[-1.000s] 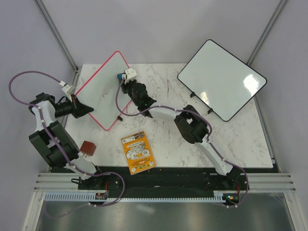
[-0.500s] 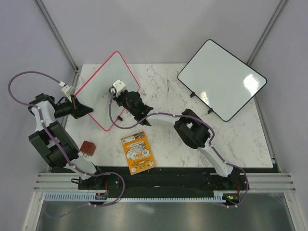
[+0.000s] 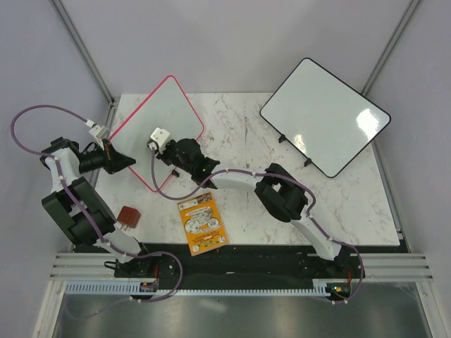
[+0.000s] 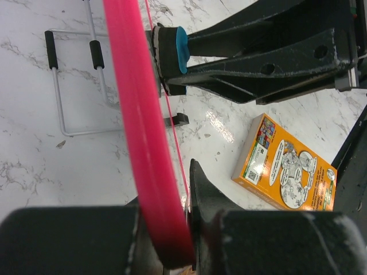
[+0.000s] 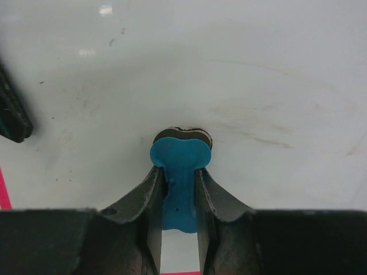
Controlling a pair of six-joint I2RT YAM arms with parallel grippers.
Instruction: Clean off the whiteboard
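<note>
The whiteboard [image 3: 149, 113] with the pink frame stands tilted at the table's back left. My left gripper [image 3: 129, 161] is shut on its lower left frame edge; in the left wrist view the pink frame [image 4: 136, 126] runs between the jaws of the left gripper [image 4: 172, 195]. My right gripper [image 3: 176, 152] is shut on a blue eraser [image 5: 179, 163] and presses its pad against the white board surface [image 5: 241, 69], near the board's lower middle. The eraser [image 4: 180, 49] also shows in the left wrist view. Faint smudges mark the board around the eraser.
A larger black-framed whiteboard [image 3: 325, 116] stands at the back right. An orange box [image 3: 203, 223] lies at the front middle, also in the left wrist view [image 4: 285, 171]. A red-brown block [image 3: 129, 215] lies front left. The board's wire stand [image 4: 71, 86] rests on the marble.
My right gripper has slid the eraser down and to the left across the board, from its upper right edge towards its lower part. My left gripper and the board have stayed put.
</note>
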